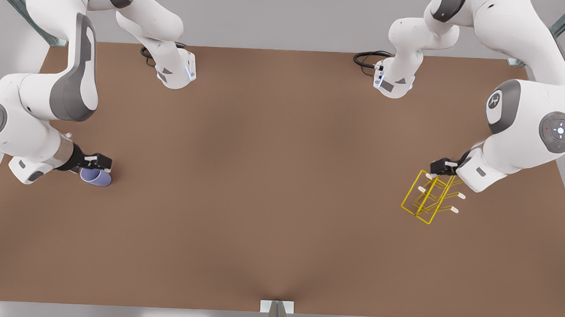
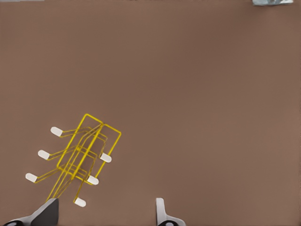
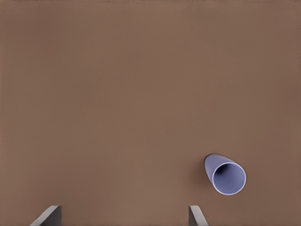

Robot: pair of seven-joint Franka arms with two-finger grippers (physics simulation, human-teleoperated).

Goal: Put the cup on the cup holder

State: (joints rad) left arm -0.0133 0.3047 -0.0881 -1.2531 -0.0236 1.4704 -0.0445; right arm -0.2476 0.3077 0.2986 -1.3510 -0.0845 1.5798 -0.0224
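The small pale lavender-blue tapered cup (image 1: 96, 177) stands upright on the bare brown table top (image 1: 271, 186), far over on the front view's left, its open mouth showing as a dark hollow in the right wrist view (image 3: 225, 174). The right gripper (image 1: 97, 164) hangs just above it, and its two fingers stand spread apart with nothing between them, their grey tips (image 3: 47, 215) wide of each other over the brown surface.

The yellow thin-wire cup holder (image 1: 431, 197), with a rectangular base frame and white-tipped pegs, stands on the front view's right side, well apart from the cup, with the whole open middle of the table between them. The left gripper (image 1: 442, 168) hovers at the rack's far upper corner. In the left wrist view its fingers (image 2: 162, 214) are parted and hold nothing, and the wire frame (image 2: 77, 157) lies near one fingertip, pegs pointing out to both sides.

At the table's far edge sit the two white arm bases (image 1: 176, 70), each with a looped black cable (image 1: 370, 60) beside it. A small pale grey bracket (image 1: 277, 307) marks the near edge at the middle. Grey walls and slanted metal struts (image 1: 17, 4) frame the far corners.
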